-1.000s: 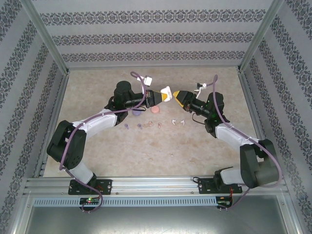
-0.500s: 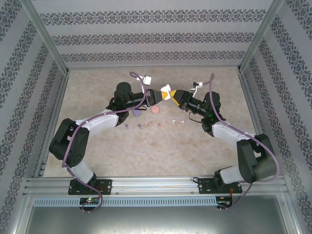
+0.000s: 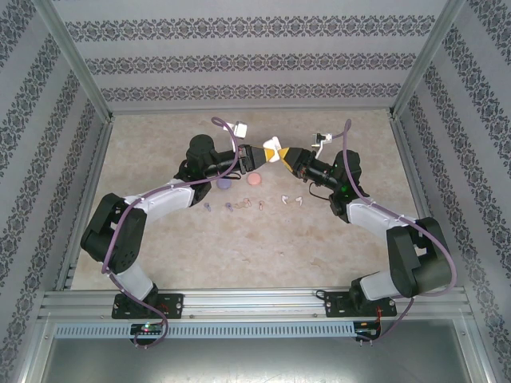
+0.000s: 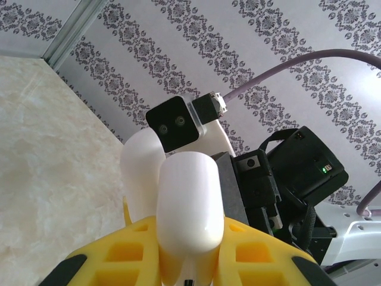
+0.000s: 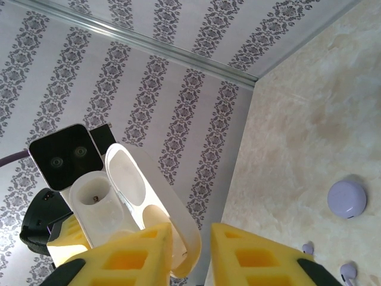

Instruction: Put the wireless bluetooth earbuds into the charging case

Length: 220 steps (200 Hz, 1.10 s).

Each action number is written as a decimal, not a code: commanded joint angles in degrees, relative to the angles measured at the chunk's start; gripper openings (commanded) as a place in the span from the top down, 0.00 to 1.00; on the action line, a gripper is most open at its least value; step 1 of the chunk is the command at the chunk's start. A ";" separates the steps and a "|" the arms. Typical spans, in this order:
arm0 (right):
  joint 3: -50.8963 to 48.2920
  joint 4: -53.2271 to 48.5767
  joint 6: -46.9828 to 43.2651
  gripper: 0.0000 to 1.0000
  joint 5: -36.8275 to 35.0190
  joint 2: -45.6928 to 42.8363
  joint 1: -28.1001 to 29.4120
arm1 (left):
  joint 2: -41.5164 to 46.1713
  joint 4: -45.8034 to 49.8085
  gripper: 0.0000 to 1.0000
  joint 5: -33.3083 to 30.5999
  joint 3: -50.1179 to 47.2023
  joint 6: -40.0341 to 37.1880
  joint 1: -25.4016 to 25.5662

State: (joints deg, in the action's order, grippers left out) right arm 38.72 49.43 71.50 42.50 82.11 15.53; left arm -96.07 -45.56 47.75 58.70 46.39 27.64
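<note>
Closer now, right hand [image 3: 284, 156] meets white case [image 3: 275, 145] jutting lengthwise from clenched left hand [image 3: 267, 153]; right wrist reveals open lid [image 5: 127, 177], its own grip unclear.

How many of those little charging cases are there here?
3. An open white case is held in the air by the left gripper. A purple case and a pink case lie side by side on the table. None seems hidden.

The left gripper [image 3: 268, 153] and right gripper [image 3: 286, 156], meeting at the charging case [image 3: 275, 145] at 12 o'clock, bar passage there; the table [image 3: 223, 247] toward 6 o'clock lies mostly open.
</note>
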 commanded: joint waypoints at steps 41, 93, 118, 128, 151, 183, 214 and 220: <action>2.41 3.92 1.00 0.89 0.39 1.02 0.02 | -0.78 -5.16 1.00 0.23 -0.95 1.18 0.48; 3.77 1.42 -0.25 1.00 0.92 1.04 -0.36 | -1.25 0.97 0.76 -3.88 -0.39 -1.27 1.19; 4.68 -3.41 -2.55 1.00 0.82 1.55 -1.45 | 0.51 7.50 0.40 -8.08 0.24 -5.01 0.78; 5.10 -5.02 -3.78 1.00 1.28 1.94 -2.25 | 1.65 11.15 0.32 -8.94 0.92 -7.09 0.24; 6.57 -10.01 -7.21 1.00 2.81 2.81 -4.71 | 4.77 22.17 0.20 -9.51 3.64 -13.61 -1.51; 9.81 -16.26 -13.97 1.00 5.88 4.96 -7.81 | 7.73 39.28 0.13 -7.03 9.83 -24.91 -4.46; 15.74 -27.26 -25.39 1.00 9.68 7.74 -8.50 | 5.68 58.44 0.11 -2.65 19.39 -37.30 -6.65; 17.15 -30.36 -28.29 1.00 10.02 8.03 -8.54 | 4.99 61.35 0.11 -1.99 21.24 -39.66 -6.80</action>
State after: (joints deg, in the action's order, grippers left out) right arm 50.41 29.28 56.23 47.81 88.86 7.11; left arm -90.59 -3.46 41.52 73.63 21.08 21.89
